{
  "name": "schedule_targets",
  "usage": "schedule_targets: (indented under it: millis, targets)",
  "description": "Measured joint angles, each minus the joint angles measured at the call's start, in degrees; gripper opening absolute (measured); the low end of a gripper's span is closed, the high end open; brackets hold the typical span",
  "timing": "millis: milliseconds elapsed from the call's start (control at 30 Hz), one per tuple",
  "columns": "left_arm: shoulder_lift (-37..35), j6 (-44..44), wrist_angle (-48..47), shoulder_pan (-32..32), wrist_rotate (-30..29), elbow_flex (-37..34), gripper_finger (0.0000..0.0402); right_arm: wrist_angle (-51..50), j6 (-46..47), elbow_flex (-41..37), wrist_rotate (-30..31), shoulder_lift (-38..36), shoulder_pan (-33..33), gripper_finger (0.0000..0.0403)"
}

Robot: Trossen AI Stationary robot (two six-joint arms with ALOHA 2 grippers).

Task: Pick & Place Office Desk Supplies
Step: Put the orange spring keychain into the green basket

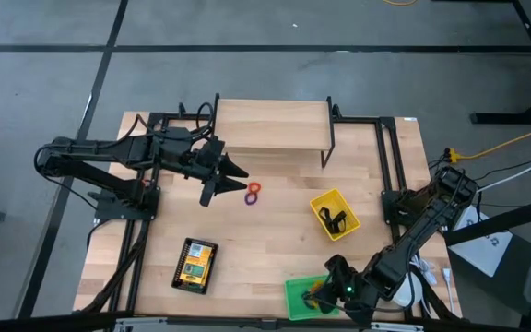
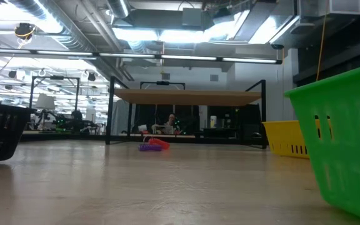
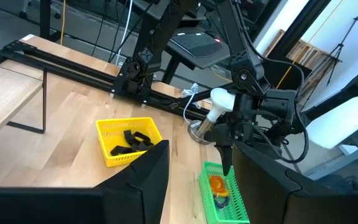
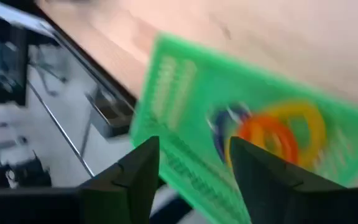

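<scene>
Right tool [image 1: 328,288] open over green bin [image 1: 295,293], rings [image 4: 278,134] inside

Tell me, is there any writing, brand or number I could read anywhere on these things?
None can be read.
The yellow printed box in the black mesh tray carries print, too small to make out.
The green bin and yellow bin show no lettering.
The rings in the green bin are plain.
</scene>
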Motion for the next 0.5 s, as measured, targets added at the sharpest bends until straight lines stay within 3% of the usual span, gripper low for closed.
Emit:
schedule_targets:
  millis: [167,233,367,500]
  targets:
    - [0.00,0.07,0.02,0.00,0.02,0.00,0.0171,0.37,-1.18,0.00,10.15,-0.02,-3.53,0.0212]
    - [0.00,0.58,0.02,0.01,0.05,0.00,0.0171,0.25,-1.71,0.00,11.19,-0.02,-7.10,0.0211]
    - [-0.37,2.05,0.02,1.88,1.01,0.00,0.0171,1.99,-9.78,0.00,7.28,-0.02,-16.79,0.0201]
    - [-1.80,2.29,1.54,4.77,2.52,-1.55,0.0171,7.00,-21.69,0.00,-0.57,-0.02,-26.72,0.0189]
